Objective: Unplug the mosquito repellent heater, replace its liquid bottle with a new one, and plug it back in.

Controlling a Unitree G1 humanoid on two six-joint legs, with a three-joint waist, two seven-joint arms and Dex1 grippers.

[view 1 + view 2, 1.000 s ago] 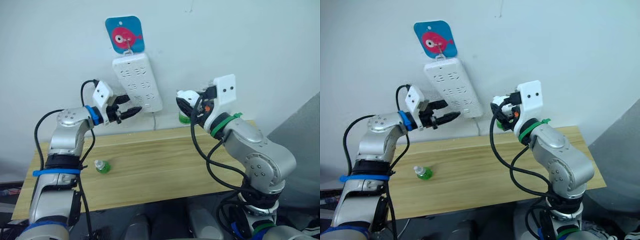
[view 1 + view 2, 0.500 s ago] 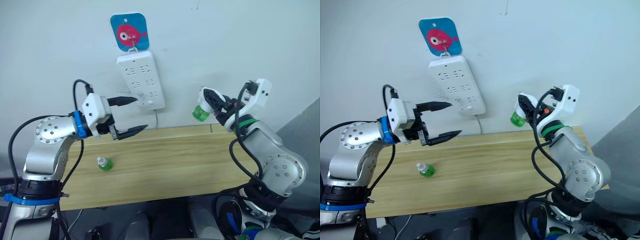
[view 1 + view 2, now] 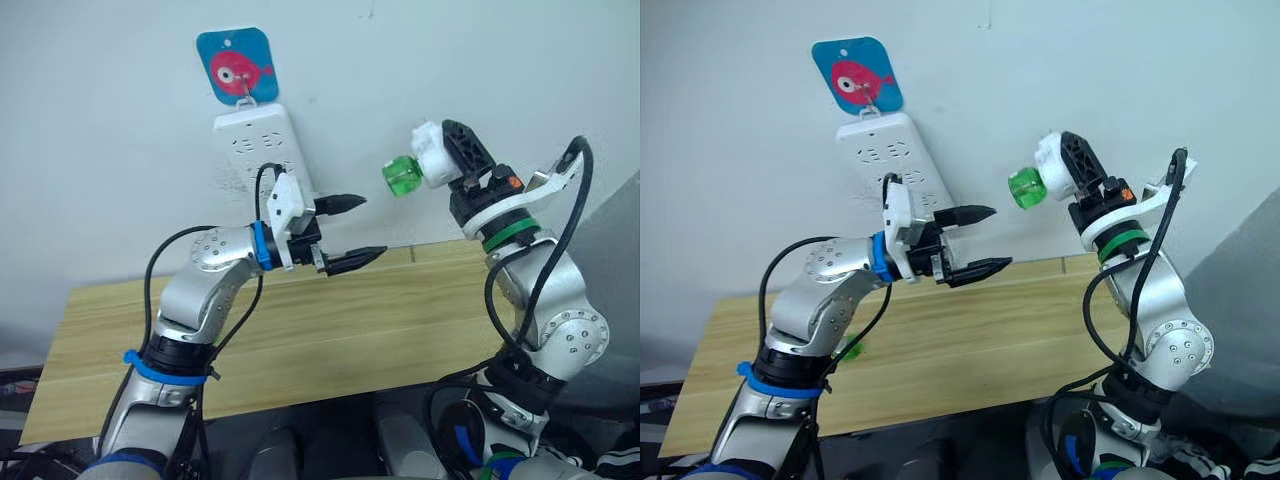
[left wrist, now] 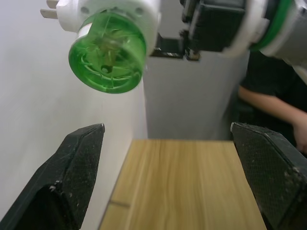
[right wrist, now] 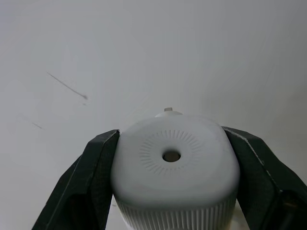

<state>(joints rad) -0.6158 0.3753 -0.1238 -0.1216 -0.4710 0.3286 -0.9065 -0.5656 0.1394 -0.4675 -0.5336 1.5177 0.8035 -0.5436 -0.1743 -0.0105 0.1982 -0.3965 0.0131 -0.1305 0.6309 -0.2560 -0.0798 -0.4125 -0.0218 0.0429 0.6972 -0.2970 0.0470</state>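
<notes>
Left wrist view: small rounded white plastic mosquito repellent heater (image 4: 115, 14) with green translucent liquid bottle (image 4: 107, 51), pinched by right jaws, left jaws spread; probably light, rigid, slick — best gripped around bottle's ribbed base.

Open air lies between the left gripper (image 3: 350, 232), its fingers spread wide, and the green bottle (image 3: 402, 176) of the mosquito repellent heater (image 3: 430, 160) held aloft by the right gripper (image 3: 452, 158). The wall power strip (image 3: 262, 150) hangs just behind. The wooden table (image 3: 400, 320) below holds another small green bottle.
</notes>
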